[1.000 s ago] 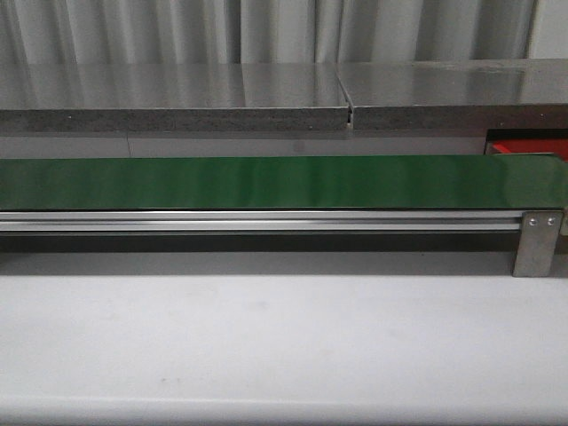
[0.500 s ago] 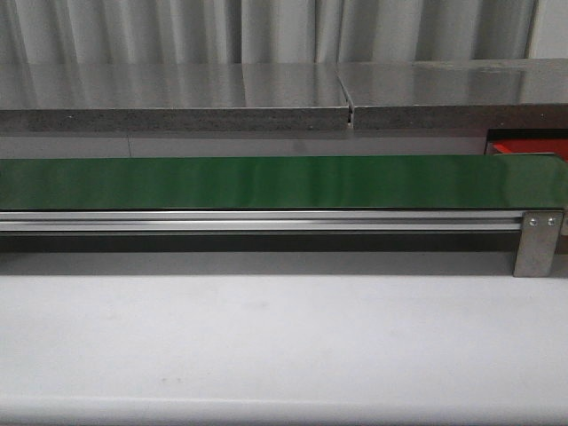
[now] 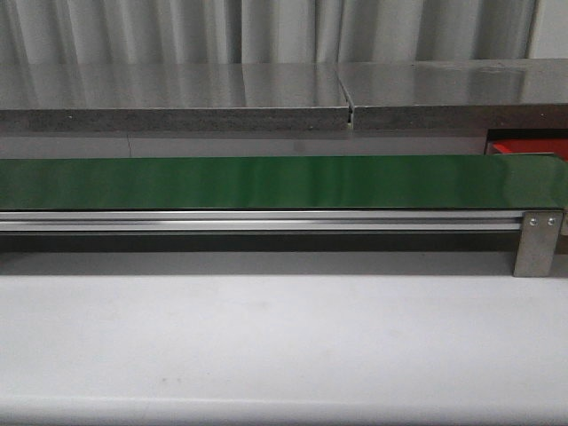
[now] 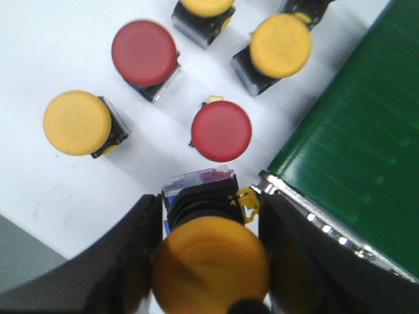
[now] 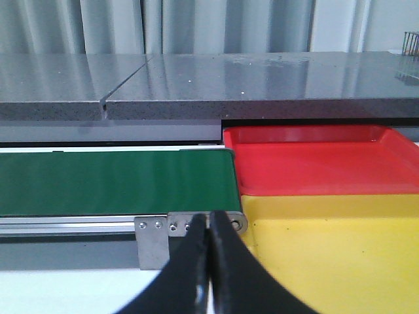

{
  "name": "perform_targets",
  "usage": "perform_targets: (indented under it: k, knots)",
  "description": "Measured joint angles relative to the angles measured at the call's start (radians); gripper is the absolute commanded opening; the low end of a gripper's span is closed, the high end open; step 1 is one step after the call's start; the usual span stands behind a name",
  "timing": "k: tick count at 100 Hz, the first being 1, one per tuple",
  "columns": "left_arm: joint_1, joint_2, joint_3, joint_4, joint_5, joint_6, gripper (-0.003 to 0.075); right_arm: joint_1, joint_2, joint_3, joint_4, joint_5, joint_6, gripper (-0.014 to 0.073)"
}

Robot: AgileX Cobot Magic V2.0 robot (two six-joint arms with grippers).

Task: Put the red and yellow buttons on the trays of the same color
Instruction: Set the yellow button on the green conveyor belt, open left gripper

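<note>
Nothing moved on green conveyor belt (image 3: 284, 182); left claw (image 4: 209, 261) gripping yellow button (image 4: 211, 261) beside it, right claw (image 5: 209, 261) closed, empty.

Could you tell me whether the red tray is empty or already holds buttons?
Empty as far as visible: the red tray shows only bare floor in the right wrist view; its right end is cut off.

White desk (image 4: 59, 39) under my left wrist camera: two red buttons (image 4: 221, 130), three yellow buttons (image 4: 77, 122) standing apart on it. Green conveyor belt (image 3: 266, 182) crosses the desk; red tray (image 5: 314, 163) and yellow tray (image 5: 334, 248) sit touching at its end.
</note>
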Motion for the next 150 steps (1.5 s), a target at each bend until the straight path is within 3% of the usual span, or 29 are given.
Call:
perform_targets:
  k: [38, 81, 88, 103, 110, 150]
  knots:
    - [-0.138, 0.089, -0.249, -0.002, 0.115, 0.008, 0.0189, 0.0, 0.0, 0.0, 0.0, 0.0, 0.0, -0.0117]
    - [-0.218, 0.229, -0.272, -0.006, 0.122, 0.009, 0.0194, 0.0, 0.0, 0.0, 0.0, 0.0, 0.0, -0.0117]
    - [-0.218, 0.231, -0.274, -0.008, 0.12, 0.009, 0.0238, 0.0, 0.0, 0.0, 0.0, 0.0, 0.0, -0.0117]
    - [-0.218, 0.231, -0.278, -0.008, 0.116, 0.009, 0.0511, 0.0, 0.0, 0.0, 0.0, 0.0, 0.0, -0.0117]
    - [-0.218, 0.231, -0.278, -0.008, 0.114, 0.009, 0.058, 0.0, 0.0, 0.0, 0.0, 0.0, 0.0, -0.0117]
    - [-0.218, 0.191, -0.28, -0.049, 0.048, 0.016, 0.0588, 0.0, 0.0, 0.0, 0.0, 0.0, 0.0, -0.0117]
